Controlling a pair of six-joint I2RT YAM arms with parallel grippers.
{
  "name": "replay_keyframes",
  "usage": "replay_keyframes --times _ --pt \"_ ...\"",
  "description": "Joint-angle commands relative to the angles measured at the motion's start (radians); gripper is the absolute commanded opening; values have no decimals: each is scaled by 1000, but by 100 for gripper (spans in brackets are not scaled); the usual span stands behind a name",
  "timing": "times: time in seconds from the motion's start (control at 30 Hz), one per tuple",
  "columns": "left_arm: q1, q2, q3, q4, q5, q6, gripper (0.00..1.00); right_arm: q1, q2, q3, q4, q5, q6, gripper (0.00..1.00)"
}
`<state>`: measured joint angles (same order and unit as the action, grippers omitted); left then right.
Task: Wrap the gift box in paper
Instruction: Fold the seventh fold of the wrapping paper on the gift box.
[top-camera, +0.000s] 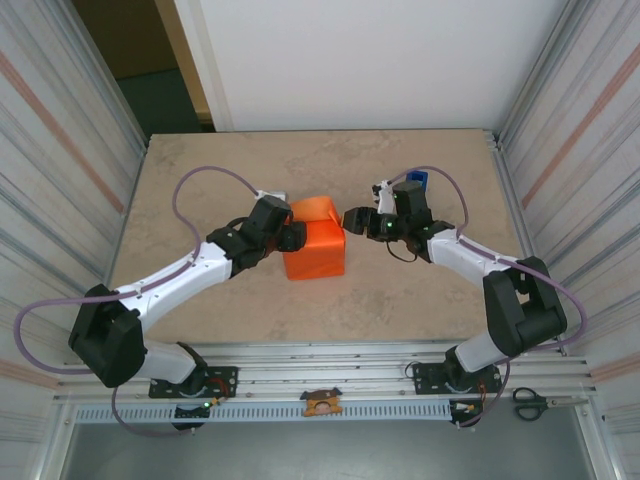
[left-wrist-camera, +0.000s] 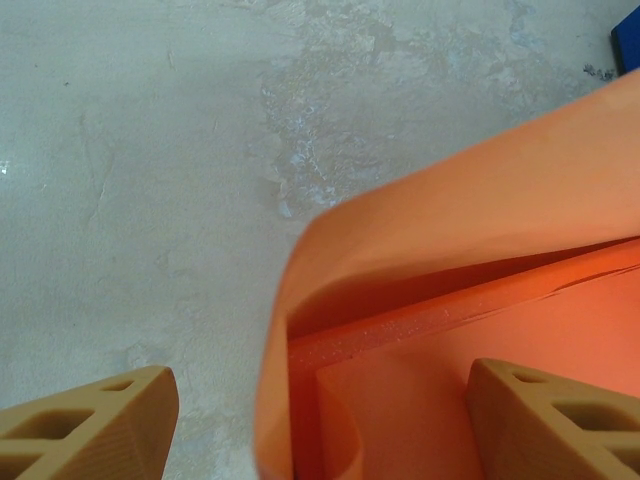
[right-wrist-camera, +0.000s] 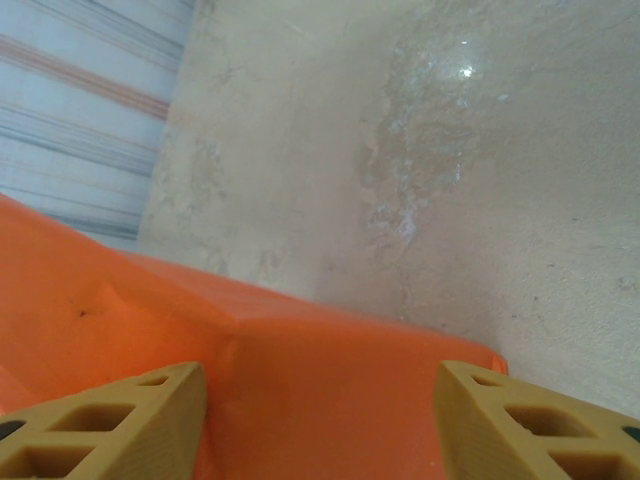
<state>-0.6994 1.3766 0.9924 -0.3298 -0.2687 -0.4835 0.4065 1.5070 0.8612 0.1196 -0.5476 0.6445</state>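
A: Which step was it?
B: Mid-fold. The paper (top-camera: 318, 255) covered the gift box at the top view's centre, one flap standing loose.
A: The tools?
B: Left gripper (left-wrist-camera: 320, 425) and right gripper (right-wrist-camera: 320, 420) gaped wide, holding nothing. Pressing that flap flat likely came next.

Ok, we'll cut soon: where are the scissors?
Top view, near right corner: the scissors lie on the frame ledge, right of the right arm's base.

No readable text, label, brand or number found. Orange paper (top-camera: 315, 250) plain, unprinted (same in both wrist views). Blue tape dispenser (top-camera: 413, 184) too small to tell whether it carries any marking.
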Motion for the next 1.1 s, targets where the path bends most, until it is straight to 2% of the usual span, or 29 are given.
replay_keyframes --times 0.0,0.37,0.77,1.07 --pt "5 -4 -16 -9 7 -10 77 6 -2 13 31 -30 1 61" --pt "6 1 -17 -3 14 -15 76 7 5 -24 99 -76 27 65" --pt "11 -25 -34 2 3 -26 76 76 32 -105 181 66 1 69" --pt "14 -20 -40 5 11 -25 76 16 -17 -51 178 -27 40 71"
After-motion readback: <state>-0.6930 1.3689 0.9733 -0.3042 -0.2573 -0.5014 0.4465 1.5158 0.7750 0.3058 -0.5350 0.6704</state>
